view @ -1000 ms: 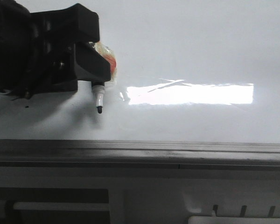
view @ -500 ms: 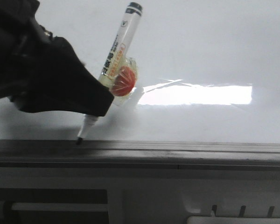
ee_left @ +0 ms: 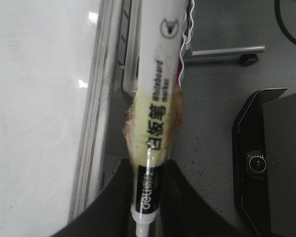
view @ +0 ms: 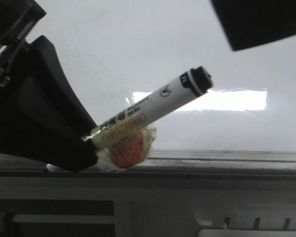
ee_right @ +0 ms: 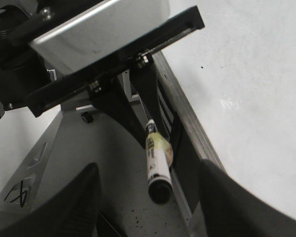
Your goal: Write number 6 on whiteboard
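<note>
The whiteboard is glossy white with a bright glare and a grey frame edge. No number 6 shows on it in any view; only a tiny black dot shows. My left gripper is shut on a white marker wrapped in yellowish tape. It holds the marker over the near frame edge, slanted, with the black rear end up to the right. In the left wrist view, the left gripper clamps the marker beside the whiteboard. My right gripper is open and empty, above the marker. It shows at the upper right of the front view.
A black device lies on the speckled grey floor beyond the board's edge. A wheeled stand leg is near it. A grey tray with a small black scribble sits beside the board.
My left gripper came down and toward the camera, from over the board to its near frame edge. The marker swung from tip-down to slanted. My right gripper came into the front view.
</note>
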`<state>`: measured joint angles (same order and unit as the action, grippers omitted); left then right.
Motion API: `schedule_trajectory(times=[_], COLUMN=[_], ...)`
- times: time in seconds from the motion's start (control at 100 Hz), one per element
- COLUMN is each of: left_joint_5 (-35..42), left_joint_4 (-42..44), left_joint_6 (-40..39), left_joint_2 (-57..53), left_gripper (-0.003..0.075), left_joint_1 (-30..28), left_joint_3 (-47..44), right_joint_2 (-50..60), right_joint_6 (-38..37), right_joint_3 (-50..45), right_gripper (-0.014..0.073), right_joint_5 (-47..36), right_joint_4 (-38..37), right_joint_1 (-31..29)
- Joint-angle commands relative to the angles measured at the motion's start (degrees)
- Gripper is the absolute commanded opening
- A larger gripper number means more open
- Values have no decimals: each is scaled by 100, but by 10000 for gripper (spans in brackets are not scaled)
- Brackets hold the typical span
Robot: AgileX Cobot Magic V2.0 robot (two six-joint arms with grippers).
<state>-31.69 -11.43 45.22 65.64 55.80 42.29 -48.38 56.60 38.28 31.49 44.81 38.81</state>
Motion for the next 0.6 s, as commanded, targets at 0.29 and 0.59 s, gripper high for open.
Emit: schedule_trajectory(times=[0.29,0.59], left_joint_5=[274,321], left_joint_4=[-247,-247], left_joint_6=[139,184], left_joint_2=[-123,-123], left_gripper=[-18,-18], left_joint_1=[54,54], left_joint_3=[393,589], right_joint_2=[-717,-971], right_joint_6=[295,295], right_joint_3=[200,200], right_gripper=[388,387], right_joint_5=[-1249,-1206], right_joint_4=[64,184], right_joint_1=[936,936])
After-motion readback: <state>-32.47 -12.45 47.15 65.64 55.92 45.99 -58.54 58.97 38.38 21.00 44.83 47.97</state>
